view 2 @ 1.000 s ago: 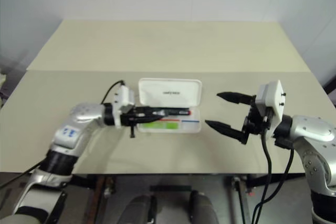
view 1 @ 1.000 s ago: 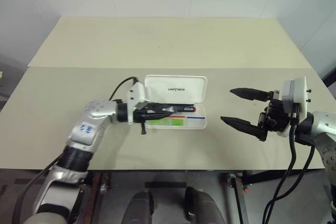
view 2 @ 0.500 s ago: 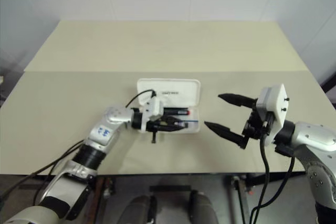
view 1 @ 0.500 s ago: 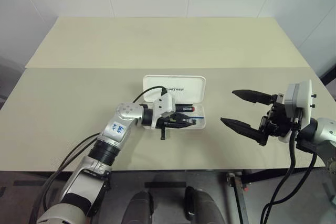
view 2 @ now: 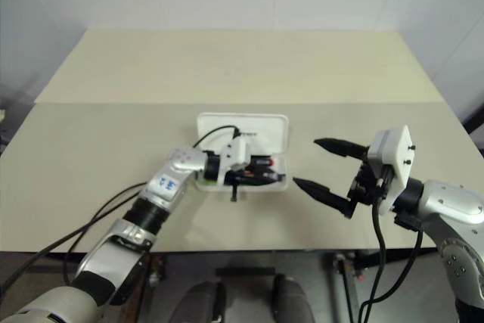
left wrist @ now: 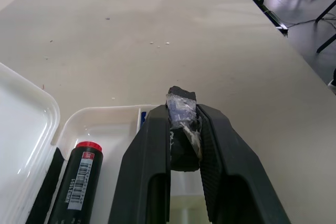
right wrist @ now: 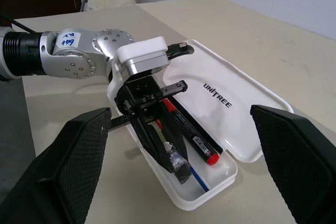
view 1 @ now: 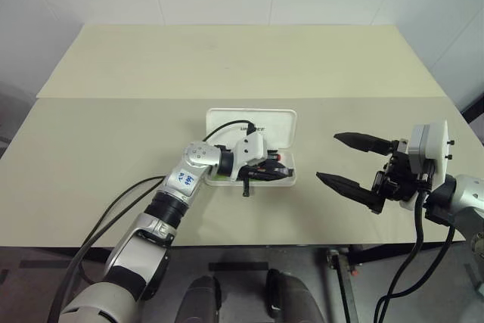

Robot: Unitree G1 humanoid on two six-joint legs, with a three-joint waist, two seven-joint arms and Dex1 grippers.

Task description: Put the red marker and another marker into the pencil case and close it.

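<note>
The red marker lies in the open pencil case (lid at 12 o'clock); left tool narrow, right tool wide; closing remains.

Pencil case lies open on the tabletop, lid flat with the "UNITREE" lettering up, red marker lying in the tray with its red cap toward the right end. Left tool reaches down into the tray just beside the marker, fingers nearly together with a small dark wad between the tips. Right tool is spread wide, one black finger at each side, both clear of the case.
</note>
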